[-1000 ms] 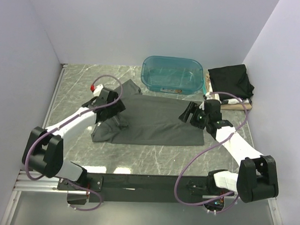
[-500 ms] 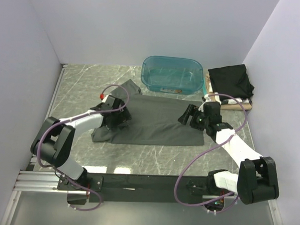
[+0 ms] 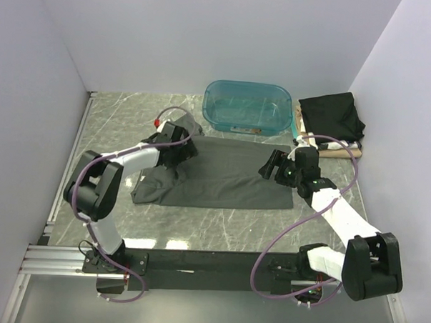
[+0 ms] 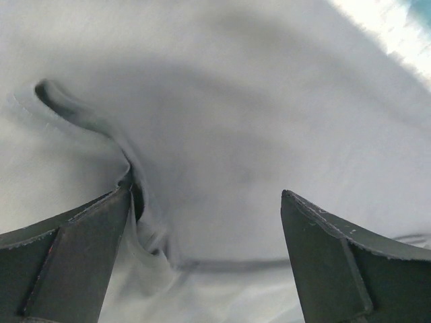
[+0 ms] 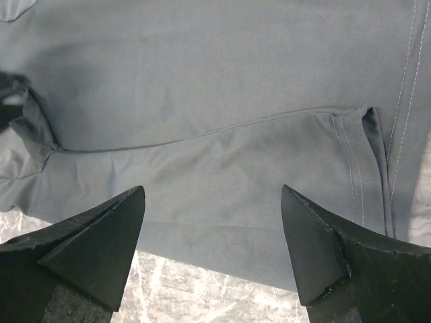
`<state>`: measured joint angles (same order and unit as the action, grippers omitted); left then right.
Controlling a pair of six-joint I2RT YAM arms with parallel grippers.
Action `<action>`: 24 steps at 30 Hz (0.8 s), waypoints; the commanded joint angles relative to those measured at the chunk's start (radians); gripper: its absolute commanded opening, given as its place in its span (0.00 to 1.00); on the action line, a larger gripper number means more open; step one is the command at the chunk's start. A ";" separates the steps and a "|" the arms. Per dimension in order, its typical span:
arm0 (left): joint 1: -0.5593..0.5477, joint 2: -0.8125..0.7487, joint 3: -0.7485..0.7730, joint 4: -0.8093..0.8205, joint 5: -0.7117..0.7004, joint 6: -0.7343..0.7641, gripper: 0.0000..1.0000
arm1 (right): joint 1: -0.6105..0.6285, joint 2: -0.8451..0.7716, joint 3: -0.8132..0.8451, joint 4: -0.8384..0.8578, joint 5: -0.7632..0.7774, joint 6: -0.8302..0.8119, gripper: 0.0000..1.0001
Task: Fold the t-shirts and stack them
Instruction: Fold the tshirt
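A dark charcoal-grey t-shirt (image 3: pixel 229 178) lies spread flat on the marble table, wider than the tub behind it. My left gripper (image 3: pixel 186 151) is open low over its back left part, near a sleeve. In the left wrist view (image 4: pixel 207 195) the jaws stand wide apart over the grey cloth (image 4: pixel 256 121), with a raised fold beside the left finger. My right gripper (image 3: pixel 268 167) is open above the shirt's right part. In the right wrist view (image 5: pixel 213 192) it hangs over the cloth (image 5: pixel 215 81) near its hem. A folded black t-shirt (image 3: pixel 332 115) rests on tan and white ones (image 3: pixel 341 150) at back right.
A translucent teal tub (image 3: pixel 246 106) stands at the back centre, just behind the shirt. White walls close in the left, back and right. Bare marble table (image 3: pixel 220 230) shows in front of the shirt and in the right wrist view (image 5: pixel 202 289).
My left gripper has moved from the shirt's left edge back and to the right, toward the tub. The shirt's left part lies as it did before. The right arm has hardly moved.
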<state>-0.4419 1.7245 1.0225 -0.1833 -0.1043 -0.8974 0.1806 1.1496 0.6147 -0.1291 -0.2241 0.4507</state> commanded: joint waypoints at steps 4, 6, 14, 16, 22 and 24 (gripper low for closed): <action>-0.004 0.096 0.204 0.042 -0.035 0.084 0.99 | 0.000 -0.025 -0.007 0.017 0.025 -0.014 0.88; -0.004 0.124 0.237 0.035 -0.028 0.106 1.00 | 0.002 -0.027 -0.006 0.014 0.034 -0.014 0.88; -0.004 0.005 0.203 -0.022 -0.141 0.123 0.99 | 0.000 -0.117 -0.020 0.022 0.063 -0.017 0.88; -0.006 -0.084 0.125 -0.021 -0.144 0.109 0.99 | 0.000 -0.125 -0.023 0.025 0.057 -0.017 0.88; -0.056 -0.250 -0.114 0.019 -0.083 0.038 0.99 | 0.000 -0.110 -0.026 0.025 0.048 -0.017 0.88; -0.087 -0.264 -0.145 0.027 -0.045 0.031 0.99 | 0.002 -0.099 -0.023 0.029 0.040 -0.017 0.88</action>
<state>-0.4862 1.4715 0.9318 -0.1894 -0.1978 -0.8352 0.1806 1.0431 0.5961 -0.1310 -0.1787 0.4503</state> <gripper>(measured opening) 0.995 0.882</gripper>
